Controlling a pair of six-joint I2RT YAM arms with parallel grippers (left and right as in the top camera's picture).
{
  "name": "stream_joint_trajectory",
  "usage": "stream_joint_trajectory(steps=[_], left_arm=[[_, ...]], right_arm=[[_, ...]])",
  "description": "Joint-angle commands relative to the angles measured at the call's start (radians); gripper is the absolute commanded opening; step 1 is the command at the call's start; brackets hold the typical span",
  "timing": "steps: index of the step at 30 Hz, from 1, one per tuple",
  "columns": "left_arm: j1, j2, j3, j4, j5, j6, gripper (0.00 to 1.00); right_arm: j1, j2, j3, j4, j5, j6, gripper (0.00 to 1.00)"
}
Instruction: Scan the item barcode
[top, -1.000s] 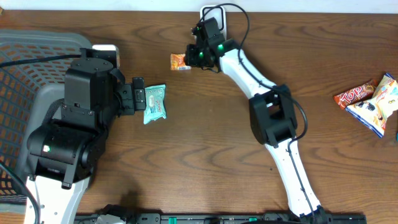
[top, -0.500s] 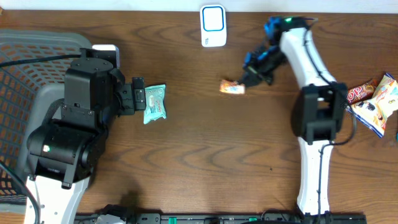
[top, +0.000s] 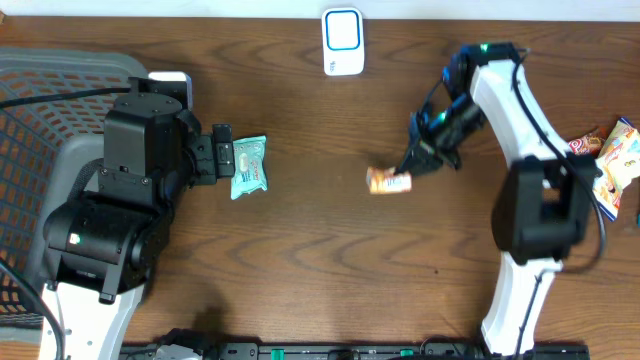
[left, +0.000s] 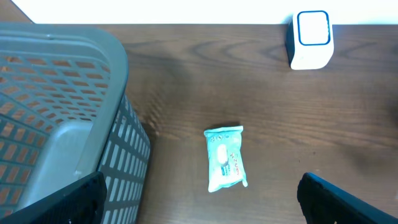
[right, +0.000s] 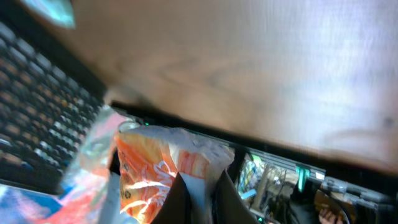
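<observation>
My right gripper (top: 410, 168) is shut on an orange snack packet (top: 388, 181), held above the middle of the table, in front and to the right of the white and blue barcode scanner (top: 342, 41). In the right wrist view the orange packet (right: 152, 171) is pinched between my dark fingers (right: 180, 202). My left gripper (top: 224, 152) stands open, empty, just left of a teal packet (top: 248, 166). Seen from the left wrist, the teal packet (left: 225, 158) lies flat ahead of the gripper (left: 202, 208), with the scanner (left: 311, 38) far behind it.
A grey mesh basket (top: 40, 90) fills the left side, and its wall (left: 93, 93) stands close beside my left fingers. Two snack packets (top: 608, 160) lie at the right edge next to the right arm.
The right arm has swung from the scanner at the back toward the right and front, carrying the orange packet. The left arm and teal packet have not moved.
</observation>
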Motion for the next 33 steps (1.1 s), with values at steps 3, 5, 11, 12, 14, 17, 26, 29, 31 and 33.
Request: stream_joint_trajectory(steps=[3,5,11,12,14,17,26,29,31,33], left_arm=[[0.005,0.002,0.000,0.001,-0.009,0.001,0.98],[0.005,0.002,0.000,0.001,-0.009,0.002,0.98],[0.005,0.002,0.000,0.001,-0.009,0.002,0.98],[0.005,0.002,0.000,0.001,-0.009,0.002,0.98],[0.005,0.002,0.000,0.001,-0.009,0.002,0.98],[0.005,0.002,0.000,0.001,-0.009,0.002,0.98],[0.005,0.002,0.000,0.001,-0.009,0.002,0.98],[0.005,0.002,0.000,0.001,-0.009,0.002,0.98],[0.005,0.002,0.000,0.001,-0.009,0.002,0.98],[0.005,0.002,0.000,0.001,-0.009,0.002,0.98]], right_arm=[[-0.002,-0.325,-0.245,0.004,0.015,-0.043,0.02],[-0.001,-0.412,-0.307,0.021,0.015,-0.029,0.02],[-0.002,-0.631,-0.426,0.092,0.067,0.132,0.02],[-0.001,-0.655,-0.434,0.094,0.088,0.166,0.02],[-0.001,-0.699,-0.440,0.103,0.131,0.227,0.02],[-0.001,-0.751,-0.440,0.129,0.167,0.295,0.02],[-0.001,-0.807,-0.440,0.153,0.168,0.317,0.02],[-0.001,-0.807,-0.440,0.152,0.168,0.317,0.01],[-0.001,-0.807,-0.440,0.153,0.168,0.317,0.02],[-0.001,-0.807,-0.440,0.153,0.168,0.317,0.02]])
